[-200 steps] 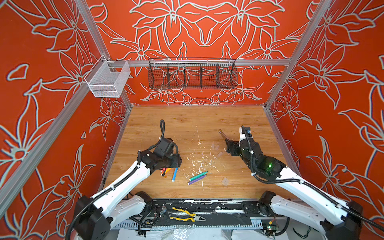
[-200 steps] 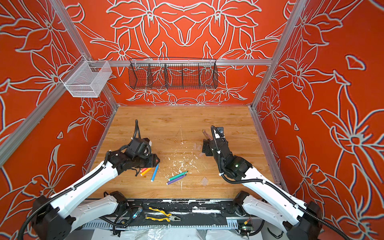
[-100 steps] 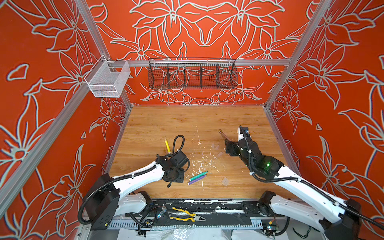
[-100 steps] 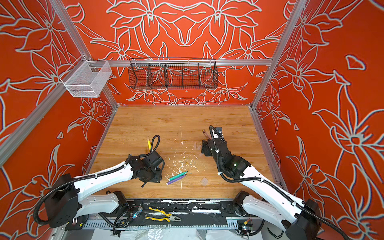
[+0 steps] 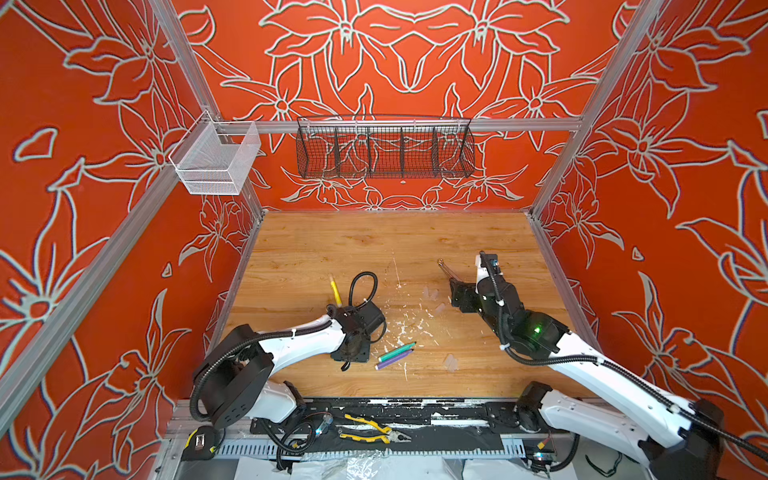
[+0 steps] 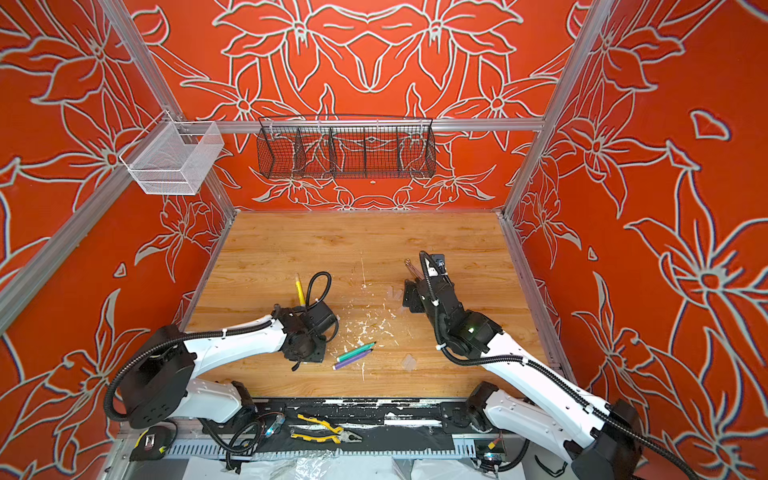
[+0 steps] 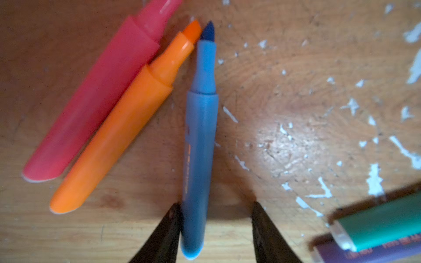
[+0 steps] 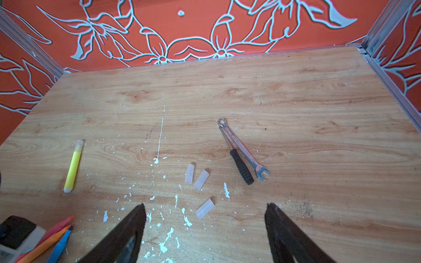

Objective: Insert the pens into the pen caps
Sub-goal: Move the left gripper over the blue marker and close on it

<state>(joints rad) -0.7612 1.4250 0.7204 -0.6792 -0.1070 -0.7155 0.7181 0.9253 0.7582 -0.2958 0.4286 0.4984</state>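
Note:
In the left wrist view my left gripper (image 7: 216,205) straddles the tail of the blue pen (image 7: 200,136). One finger touches the pen and the other stands apart, so the gripper is open. The orange pen (image 7: 118,136) and pink-red pen (image 7: 98,95) lie beside it, all uncapped on the wood. The green pen (image 5: 397,351) and purple pen (image 5: 394,359) lie just to the right. The yellow pen (image 8: 73,166) lies farther back. My right gripper (image 8: 206,205) hovers open over a clear pen cap (image 8: 205,209). Two more pen caps (image 8: 189,173) (image 8: 201,180) lie just beyond.
A wrench (image 8: 243,150) and a dark-handled tool (image 8: 241,168) lie behind the caps. White paint flecks dot the table middle. Two more clear caps (image 5: 451,362) sit near the front. Yellow-handled pliers (image 5: 374,430) lie on the front rail. A black wire basket (image 5: 384,149) and a white mesh basket (image 5: 216,162) hang above.
My left arm has dropped low and shifted right, uncovering the yellow pen and covering the pink-red, orange and blue pens in both top views. Its jaws have narrowed. The right arm has hardly moved.

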